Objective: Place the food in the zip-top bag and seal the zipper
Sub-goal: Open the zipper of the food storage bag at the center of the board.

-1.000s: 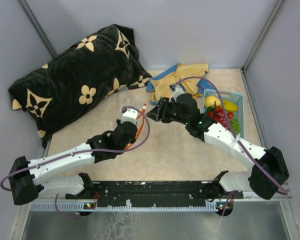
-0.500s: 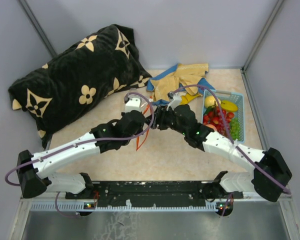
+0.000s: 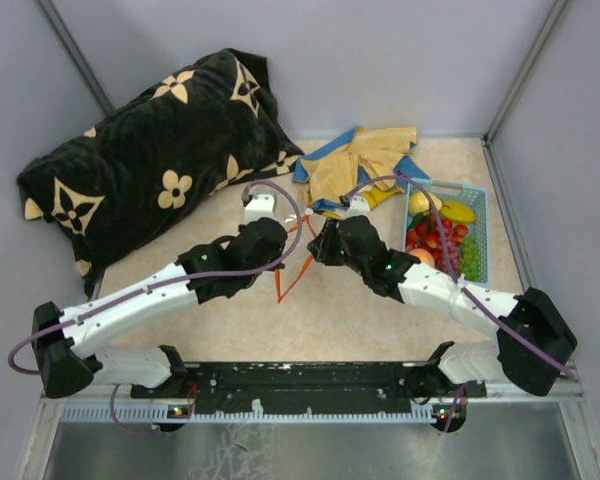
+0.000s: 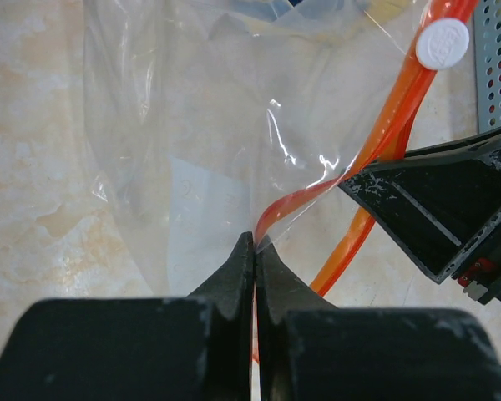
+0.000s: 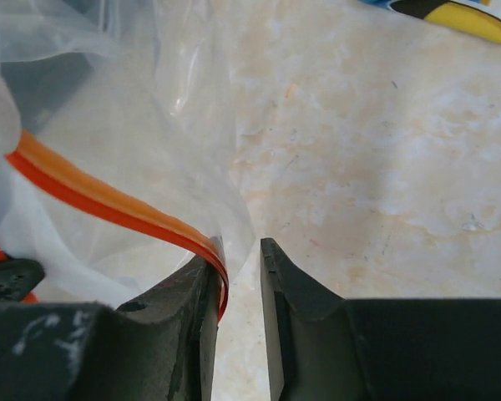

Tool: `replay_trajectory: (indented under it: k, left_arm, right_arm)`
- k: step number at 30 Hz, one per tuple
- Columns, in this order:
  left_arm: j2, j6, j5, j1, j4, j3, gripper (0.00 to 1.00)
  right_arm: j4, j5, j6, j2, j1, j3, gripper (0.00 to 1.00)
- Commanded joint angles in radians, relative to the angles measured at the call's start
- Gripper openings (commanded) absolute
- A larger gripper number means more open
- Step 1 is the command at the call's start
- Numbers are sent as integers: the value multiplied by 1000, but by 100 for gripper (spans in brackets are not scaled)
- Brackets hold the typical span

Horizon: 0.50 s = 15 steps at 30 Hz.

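Note:
The clear zip-top bag hangs between my two grippers at the table's middle. My left gripper is shut on the bag's edge at the red-orange zipper, whose white tip shows at the upper right of the left wrist view. My left gripper's jaws are pressed together. My right gripper is slightly open; the zipper lies against its left finger, with a gap to the other finger. The food lies in the light-blue basket to the right. The bag looks empty.
A yellow-and-blue cloth lies behind the grippers. A large black pillow with tan flowers fills the back left. Grey walls enclose the table on three sides.
My left gripper moved right and forward with the bag. My right gripper moved down to meet it at the zipper. The bag's strip now hangs between them.

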Motion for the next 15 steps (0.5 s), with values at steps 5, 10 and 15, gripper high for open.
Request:
replay_trajectory:
  k: [5, 10, 15]
  left_arm:
    - [-43, -24, 45, 26, -21, 40, 0]
    - [-39, -11, 60, 26, -17, 48, 17]
    - [-39, 34, 75, 26, 12, 47, 44]
  right_arm:
    - [-30, 80, -31, -18, 8, 26, 10]
    - [-54, 33, -30, -11, 8, 85, 0]
    - [-166, 29, 28, 4, 9, 181, 0]
